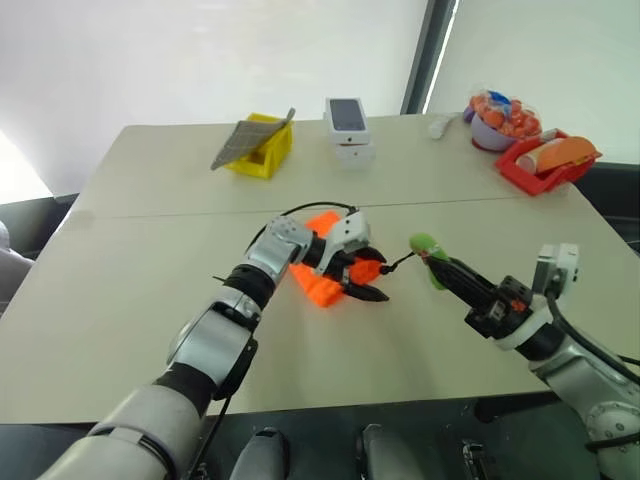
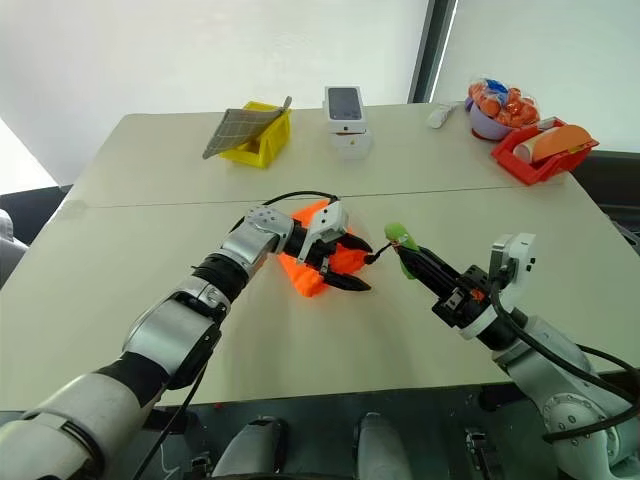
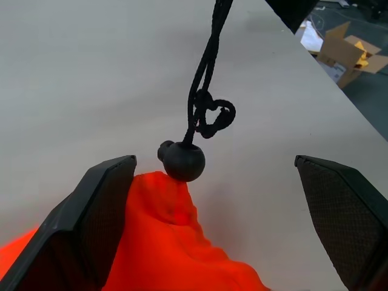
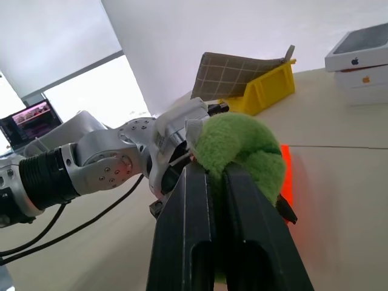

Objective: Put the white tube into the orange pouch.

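Beige tabletop [image 1: 120, 330] under us, the orange pouch [image 1: 318, 285] lies mid-table, soft and floppy. Our left gripper [image 1: 364, 277] hovers over its near end, fingers spread wide. Our right gripper [image 1: 440, 265] is pressed together on the green ring [image 1: 424, 246], cord [image 3: 206, 66] taut. We can see the white tube. We judge the mouth hem the best hold.

Left arm reaches in across the middle, wrist bent toward the right side, left gripper [image 1: 366, 282] low with fingers [image 3: 97, 224] spread wide. Right arm bent at right, right gripper [image 1: 437, 262] angled inward-left, fingers pinched shut.
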